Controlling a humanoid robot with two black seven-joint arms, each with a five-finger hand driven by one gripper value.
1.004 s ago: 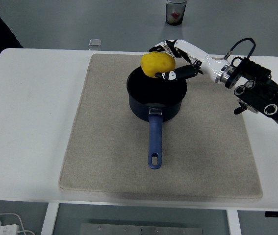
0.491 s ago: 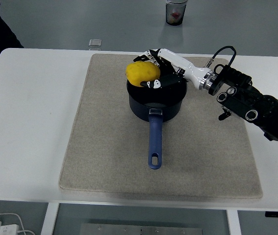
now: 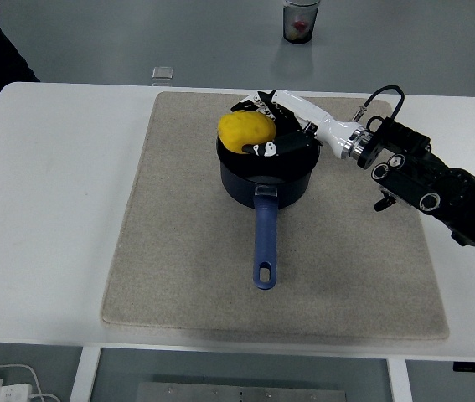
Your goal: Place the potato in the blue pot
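R hand (image 3: pixel 272 132) curled around the yellow potato (image 3: pixel 245 132), fingers wrapped on its far and near sides; arm comes in from approx 3 o'clock. Potato sits over the far-left rim of the blue pot (image 3: pixel 267 176), at about 11 o'clock of the pot's opening; can't tell if it touches the rim. Pot stands upright near the mat (image 3: pixel 178 251) centre, w/ its blue handle (image 3: pixel 262 243) pointing to 6 o'clock. Mat lies flat on the white tabletop (image 3: pixel 44 209). Beyond the tabletop at 12 o'clock, a clear cup (image 3: pixel 301 20) on the floor.
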